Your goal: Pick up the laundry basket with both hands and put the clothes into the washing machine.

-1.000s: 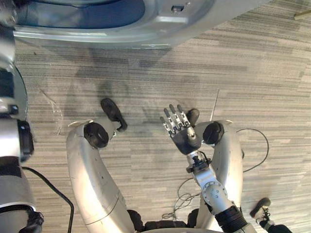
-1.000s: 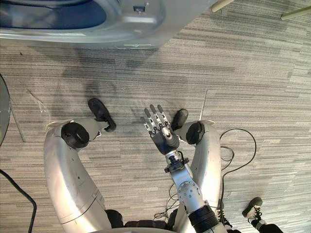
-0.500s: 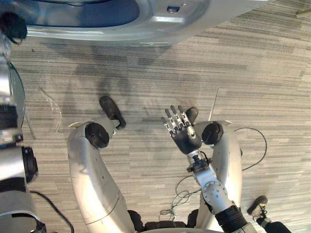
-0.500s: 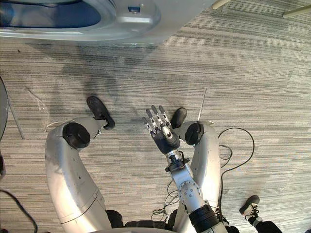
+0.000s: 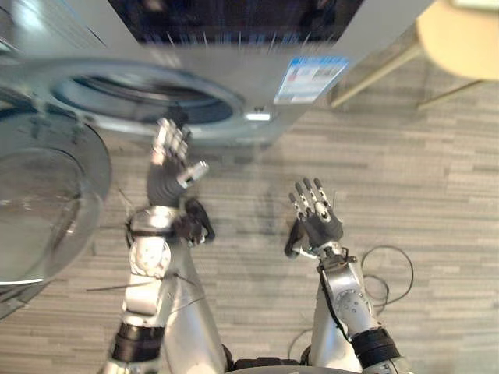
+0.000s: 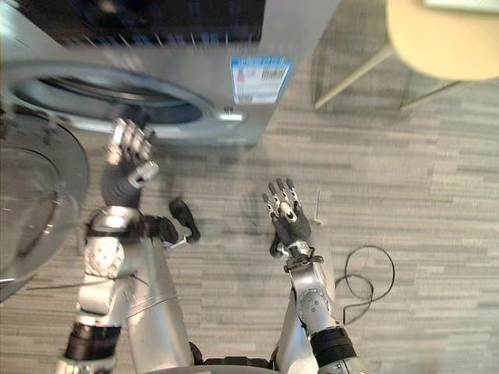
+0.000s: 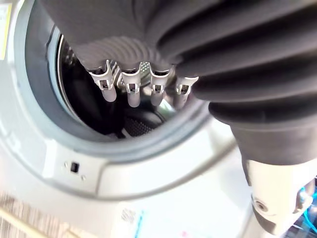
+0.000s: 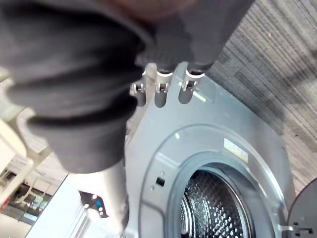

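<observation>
Directly ahead, the front-loading washing machine (image 5: 234,74) stands on the striped grey carpet floor (image 5: 437,195). Its round glass door (image 5: 39,210) is swung wide open on the robot's left, leaving the drum opening (image 5: 148,97) uncovered. A blue and white label (image 5: 312,76) sits on the machine's front panel, right of the opening.

The left hand (image 5: 166,178) is raised just in front of the lower rim of the opening, its fingers (image 7: 132,90) straight and spread apart, holding nothing. Its wrist view looks past them into the drum (image 7: 94,106), where something dark lies low inside; I cannot tell what it is.

The right hand (image 5: 320,224) hangs over the bare floor, well apart from the machine, with its fingers (image 8: 161,93) also straight and apart, and empty. Beyond them, its wrist view shows the perforated metal drum.

A pale chair (image 5: 460,35) with light wooden legs stands to the machine's right.
</observation>
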You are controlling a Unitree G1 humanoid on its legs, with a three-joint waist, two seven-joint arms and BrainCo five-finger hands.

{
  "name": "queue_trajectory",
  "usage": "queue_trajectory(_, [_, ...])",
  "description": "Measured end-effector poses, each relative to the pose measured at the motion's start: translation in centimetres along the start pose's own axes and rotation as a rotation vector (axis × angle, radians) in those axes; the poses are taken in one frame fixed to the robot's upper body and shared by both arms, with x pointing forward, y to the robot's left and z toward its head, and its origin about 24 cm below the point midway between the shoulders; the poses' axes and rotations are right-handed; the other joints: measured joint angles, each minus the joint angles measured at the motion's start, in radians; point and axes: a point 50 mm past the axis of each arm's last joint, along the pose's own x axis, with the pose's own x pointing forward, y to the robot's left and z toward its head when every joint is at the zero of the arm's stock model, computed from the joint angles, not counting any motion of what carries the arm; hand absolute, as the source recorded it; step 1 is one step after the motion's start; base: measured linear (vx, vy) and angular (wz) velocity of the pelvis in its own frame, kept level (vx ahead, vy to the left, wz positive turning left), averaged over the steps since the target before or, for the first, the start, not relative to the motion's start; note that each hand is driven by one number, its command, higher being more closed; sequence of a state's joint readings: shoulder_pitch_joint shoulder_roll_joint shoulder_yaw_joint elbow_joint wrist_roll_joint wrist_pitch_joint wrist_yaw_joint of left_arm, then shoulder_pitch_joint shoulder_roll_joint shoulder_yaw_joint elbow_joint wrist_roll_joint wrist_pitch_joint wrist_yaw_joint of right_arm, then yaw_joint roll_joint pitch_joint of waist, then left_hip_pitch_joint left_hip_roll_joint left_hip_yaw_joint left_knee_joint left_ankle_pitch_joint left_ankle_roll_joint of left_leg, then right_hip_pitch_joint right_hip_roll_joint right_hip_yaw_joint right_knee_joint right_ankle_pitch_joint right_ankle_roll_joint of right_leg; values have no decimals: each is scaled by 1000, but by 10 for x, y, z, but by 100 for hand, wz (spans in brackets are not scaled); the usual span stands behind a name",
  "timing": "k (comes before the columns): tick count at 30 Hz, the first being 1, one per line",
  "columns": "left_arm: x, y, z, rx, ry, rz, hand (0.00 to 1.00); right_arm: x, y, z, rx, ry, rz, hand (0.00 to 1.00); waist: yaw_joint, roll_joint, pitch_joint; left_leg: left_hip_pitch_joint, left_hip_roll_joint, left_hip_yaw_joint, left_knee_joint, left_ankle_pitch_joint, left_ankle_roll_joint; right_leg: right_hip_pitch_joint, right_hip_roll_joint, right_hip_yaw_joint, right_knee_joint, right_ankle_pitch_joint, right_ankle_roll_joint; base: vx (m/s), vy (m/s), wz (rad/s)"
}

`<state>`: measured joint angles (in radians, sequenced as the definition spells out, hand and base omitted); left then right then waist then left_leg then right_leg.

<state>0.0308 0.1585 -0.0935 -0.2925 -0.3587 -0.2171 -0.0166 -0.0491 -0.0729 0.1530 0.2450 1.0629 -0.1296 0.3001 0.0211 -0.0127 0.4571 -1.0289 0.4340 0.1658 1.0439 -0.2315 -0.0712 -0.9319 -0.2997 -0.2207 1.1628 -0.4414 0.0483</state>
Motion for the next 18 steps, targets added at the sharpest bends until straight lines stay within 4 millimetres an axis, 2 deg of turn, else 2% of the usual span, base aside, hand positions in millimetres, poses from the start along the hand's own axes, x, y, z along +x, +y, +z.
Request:
queue_trajectory(2, [-14, -3, -17, -35, 88, -4, 0, -12, -15, -6, -40, 44, -66, 0, 1, 16, -11, 117, -8, 0, -67, 11, -16, 136, 3, -36, -67, 2, 1, 83, -42, 35])
queue_trajectory(5, [-43, -1, -50, -74, 264, 51, 0, -40, -43, -18, -86, 120, -211, 0, 1, 23, -66, 323, -69, 5, -279, 83, -29, 362, 3, -115, -233, 26, 9, 93, -65, 60])
queue_trajectory(6, [-54, 1, -65, -87, 341, 84, 0, -51, -54, -24, -96, 152, -283, 0, 4, 23, -90, 404, -100, 10, -392, 138, -37, 444, 0, -151, -308, 43, 11, 139, -118, 79])
queue_trajectory(8, [-68, 5, -79, -102, 423, 139, 0, -66, -66, -27, -114, 188, -358, 0, 12, 22, -130, 505, -148, 9, -545, 223, -39, 541, -15, -208, -396, 64, 10, 161, -146, 85])
queue_trajectory(9, [-74, 8, -86, -109, 463, 172, 0, -75, -74, -27, -126, 203, -406, 0, 18, 27, -161, 541, -175, 14, -637, 313, -23, 590, -16, -248, -443, 77, 7, 130, -140, 89])
queue_trajectory(10, [-76, 10, -90, -110, 480, 186, 0, -77, -77, -27, -134, 212, -431, 0, 16, 26, -174, 561, -188, 13, -699, 374, -13, 617, -17, -271, -478, 89, 0, 121, -84, 93])
queue_trajectory(11, [-78, 16, -95, -109, 502, 226, 0, -82, -84, -26, -157, 223, -466, 0, 21, 21, -196, 585, -186, 31, -656, 337, -9, 670, -30, -322, -555, 126, -15, 55, -21, 67])
queue_trajectory(12, [-87, 22, -103, -117, 536, 297, 0, -86, -89, -26, -181, 236, -493, 0, 22, 24, -214, 616, -181, 36, -527, 257, -11, 720, -19, -338, -613, 157, -15, 46, 8, 40])
queue_trajectory(13, [-93, 26, -107, -129, 557, 342, 0, -90, -92, -24, -196, 238, -517, 0, 22, 29, -229, 650, -174, 34, -492, 222, -28, 742, -12, -342, -642, 174, -15, 35, -3, 4])
queue_trajectory(14, [-110, 32, -116, -148, 612, 433, 0, -97, -98, -22, -208, 236, -564, 0, 17, 30, -265, 713, -166, 11, -476, 171, -92, 770, 8, -341, -699, 204, -9, 27, 78, -24])
queue_trajectory(15, [-124, 34, -124, -169, 663, 502, 0, -104, -104, -18, -211, 214, -617, 0, 16, 51, -313, 766, -174, -38, -515, 126, -148, 775, 26, -330, -744, 235, -5, 35, 117, -31])
queue_trajectory(16, [-128, 34, -126, -183, 677, 532, 0, -105, -106, -16, -214, 201, -636, 0, 15, 61, -326, 790, -179, -59, -552, 108, -164, 776, 32, -325, -760, 250, -2, 28, 189, -34])
queue_trajectory(17, [-134, 34, -130, -205, 694, 576, 0, -107, -108, -13, -208, 172, -674, 0, 13, 80, -339, 836, -200, -83, -635, 87, -157, 781, 41, -316, -789, 280, 11, -12, 276, -15])
queue_trajectory(18, [-135, 36, -132, -217, 702, 607, 0, -108, -111, -11, -191, 142, -715, 0, -5, 85, -346, 882, -216, -82, -727, 87, -155, 791, 43, -314, -835, 320, 16, -25, 235, -7])
